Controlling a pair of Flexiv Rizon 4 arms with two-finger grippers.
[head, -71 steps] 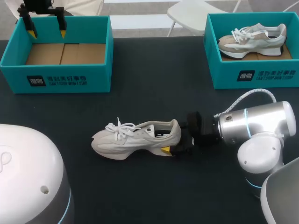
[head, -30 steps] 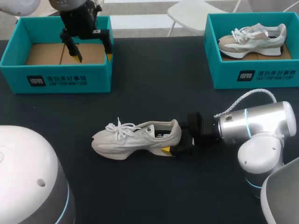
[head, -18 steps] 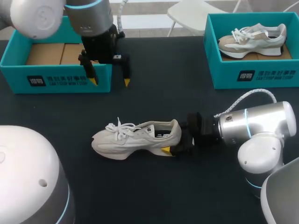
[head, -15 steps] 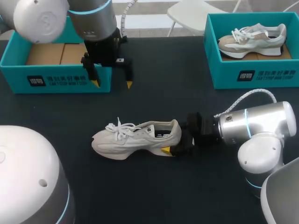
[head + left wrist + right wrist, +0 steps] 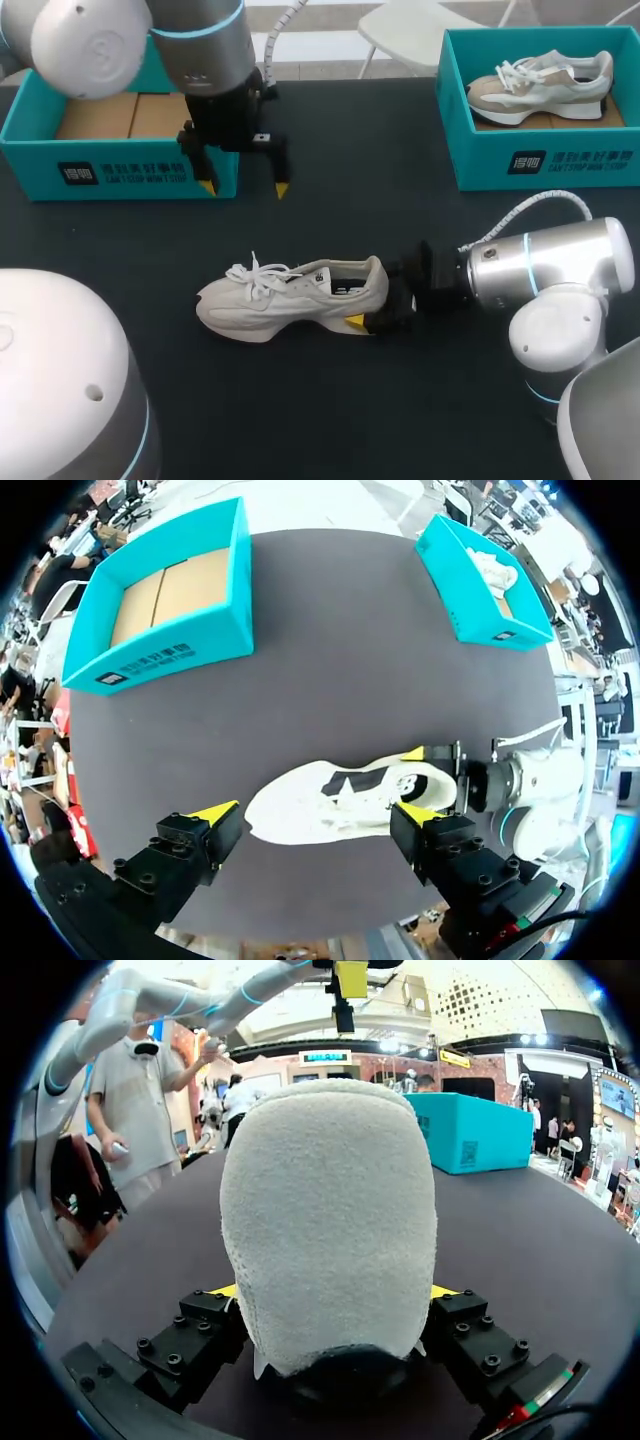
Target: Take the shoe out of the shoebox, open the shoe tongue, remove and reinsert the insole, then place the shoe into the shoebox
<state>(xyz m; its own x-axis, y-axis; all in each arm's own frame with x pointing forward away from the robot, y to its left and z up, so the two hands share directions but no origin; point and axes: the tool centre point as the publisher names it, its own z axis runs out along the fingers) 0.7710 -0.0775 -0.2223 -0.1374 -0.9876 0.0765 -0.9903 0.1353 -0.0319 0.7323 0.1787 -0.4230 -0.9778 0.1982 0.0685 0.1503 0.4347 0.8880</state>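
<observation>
My left claw (image 5: 244,187), wide open and empty, has left the shoebox (image 5: 120,170) for the sneaker (image 5: 295,295) ahead; my right claw (image 5: 330,1295) pinches its heel. Tongue next, I judge.

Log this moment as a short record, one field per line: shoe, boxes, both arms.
shoe: upright on the table, outside both boxes, toe toward the left arm's side
left shoebox: no shoe inside
right shoebox: holds a second shoe
left arm: jaws open, over the table by the left shoebox's front corner
right arm: jaws shut on the shoe's heel
</observation>
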